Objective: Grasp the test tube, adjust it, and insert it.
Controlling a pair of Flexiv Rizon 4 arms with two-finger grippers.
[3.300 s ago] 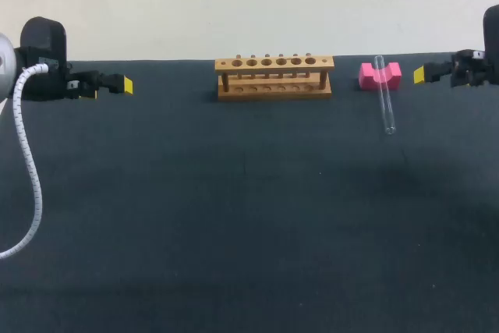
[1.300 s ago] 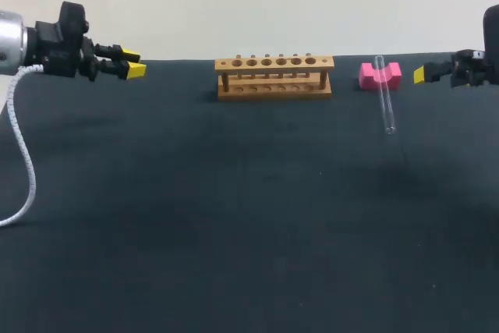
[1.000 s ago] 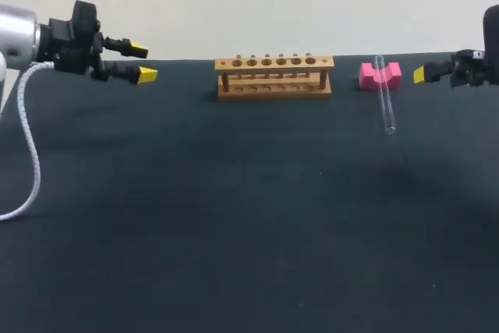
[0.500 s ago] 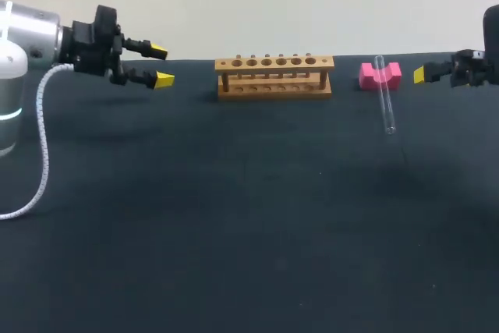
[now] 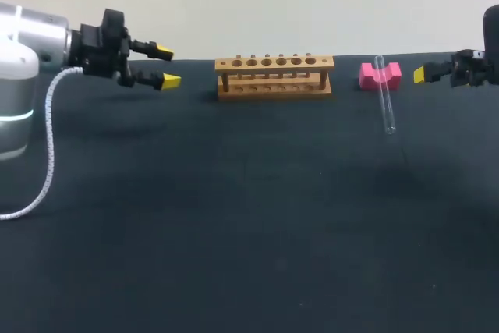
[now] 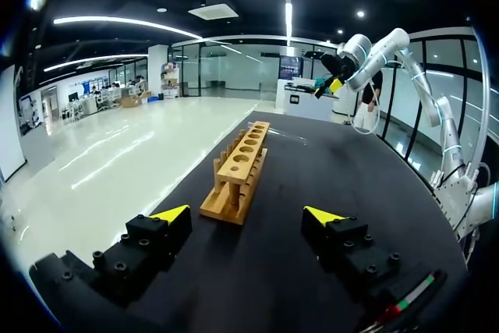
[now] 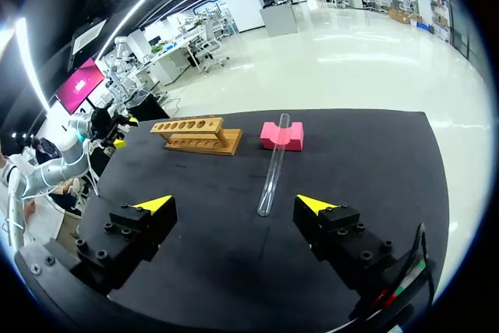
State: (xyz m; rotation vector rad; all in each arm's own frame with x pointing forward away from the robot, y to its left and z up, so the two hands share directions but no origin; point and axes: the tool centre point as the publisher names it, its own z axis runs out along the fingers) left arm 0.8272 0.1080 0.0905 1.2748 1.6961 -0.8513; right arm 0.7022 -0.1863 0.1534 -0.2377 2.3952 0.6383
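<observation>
Test tube resting on pink block at wooden rack's 3 o'clock, left gripper at 9 o'clock, fingers spread, right gripper likewise spread.

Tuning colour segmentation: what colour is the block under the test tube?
Pink. The block shows best in the right wrist view, test tube lying across it.

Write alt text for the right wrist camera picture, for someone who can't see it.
A clear test tube lies on the black table ahead of the open right gripper, its far end propped on a pink block. A wooden rack with a row of holes stands beside the block.
</observation>
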